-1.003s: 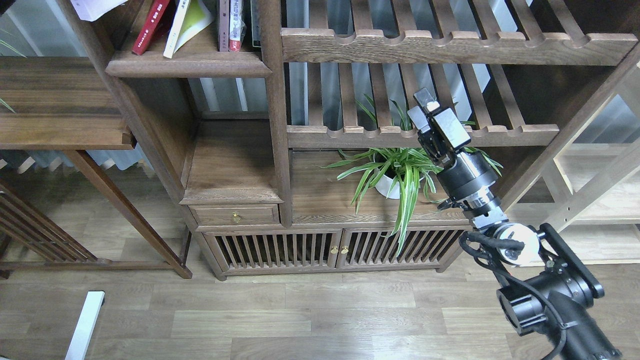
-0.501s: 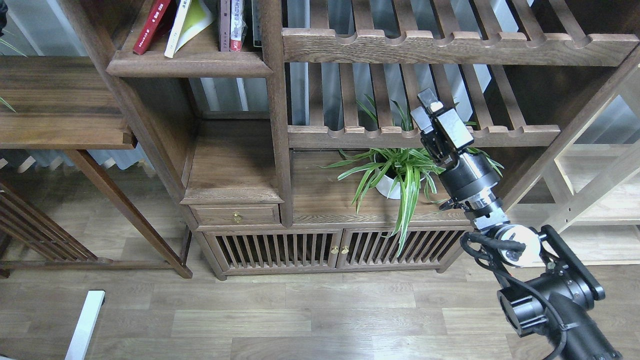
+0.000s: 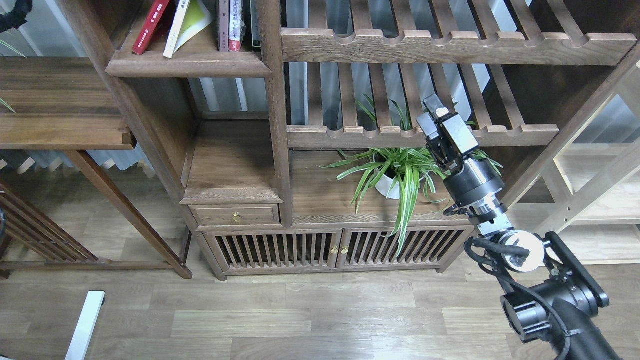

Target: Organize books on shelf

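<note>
The shelf [image 3: 187,65], a dark brown board with a rounded front edge, is at the upper left. A red book [image 3: 150,25] leans right on it. Beside it leans a book with a yellow-green cover and a white edge [image 3: 189,21]. Two or three more books [image 3: 230,25] stand upright against the post. No pale-covered book shows apart from these. My right gripper [image 3: 433,106] points up in front of the slatted rack, far right of the books and holding nothing visible; its fingers cannot be told apart. My left gripper is out of view.
A dark piece [image 3: 14,15] shows at the top left corner. A potted spider plant [image 3: 395,177] sits just left of my right forearm. Slatted racks [image 3: 450,45] span the upper right. A side table [image 3: 60,105] stands at left, a pale wood frame [image 3: 595,190] at right.
A white object at the top left edge has gone out of view. My right gripper has moved slightly right and down. A dark piece has appeared in the top left corner.
</note>
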`<state>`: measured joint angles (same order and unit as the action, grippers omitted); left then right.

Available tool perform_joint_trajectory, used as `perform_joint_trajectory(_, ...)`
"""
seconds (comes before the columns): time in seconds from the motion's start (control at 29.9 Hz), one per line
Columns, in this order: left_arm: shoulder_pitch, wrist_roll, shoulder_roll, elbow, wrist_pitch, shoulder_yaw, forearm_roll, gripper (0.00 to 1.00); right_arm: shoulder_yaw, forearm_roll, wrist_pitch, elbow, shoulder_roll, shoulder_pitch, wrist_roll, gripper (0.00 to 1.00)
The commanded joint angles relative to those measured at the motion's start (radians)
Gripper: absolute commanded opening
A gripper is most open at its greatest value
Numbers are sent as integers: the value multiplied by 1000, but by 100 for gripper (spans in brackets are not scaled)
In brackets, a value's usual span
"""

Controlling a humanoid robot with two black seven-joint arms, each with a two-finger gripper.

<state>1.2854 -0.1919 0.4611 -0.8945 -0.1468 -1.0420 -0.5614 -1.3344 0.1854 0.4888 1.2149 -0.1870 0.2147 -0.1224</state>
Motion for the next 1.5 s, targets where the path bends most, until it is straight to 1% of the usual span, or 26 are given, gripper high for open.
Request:
perform_joint_trajectory(0.0,8,9,-19,16,6,13,-2,11,-2,0,0,0,0,0,0,88)
perform_joint_trajectory(0.2,29,11,-41,48,12,39,-2,11,-3,0,0,0,-2,-2,0,88)
perform_joint_trajectory(0.3,45,12,-61,71,23,51,-2,13,-19,0,0,0,-6,-3,0,88)
perform_joint_trajectory(0.4,55,25,-74,95,24,65,-2,13,-22,0,0,0,-8,-9,0,88)
perform_joint_trajectory(0.5,72,38,-87,126,24,85,0,17,-29,2,0,0,-11,-17,-2,88)
perform_joint_trajectory(0.57,84,42,-94,150,24,97,0,18,-32,2,0,0,-12,-31,-2,88)
perform_joint_trajectory(0.64,92,54,-99,172,24,105,0,19,-32,2,0,0,-14,-38,-2,88)
perform_joint_trajectory(0.74,100,62,-110,197,24,120,0,24,-34,2,0,0,-14,-43,-2,88)
perform_joint_trajectory(0.87,100,65,-117,203,24,126,0,24,-34,2,0,0,-14,-43,-2,88)
perform_joint_trajectory(1.1,100,69,-136,218,23,129,0,26,-34,2,0,0,-14,-43,-2,88)
perform_joint_trajectory(1.34,101,66,-142,232,24,168,1,34,-34,2,0,0,-15,-43,-2,88)
perform_joint_trajectory(1.47,103,65,-142,232,24,169,1,35,-34,2,0,0,-15,-43,-3,88)
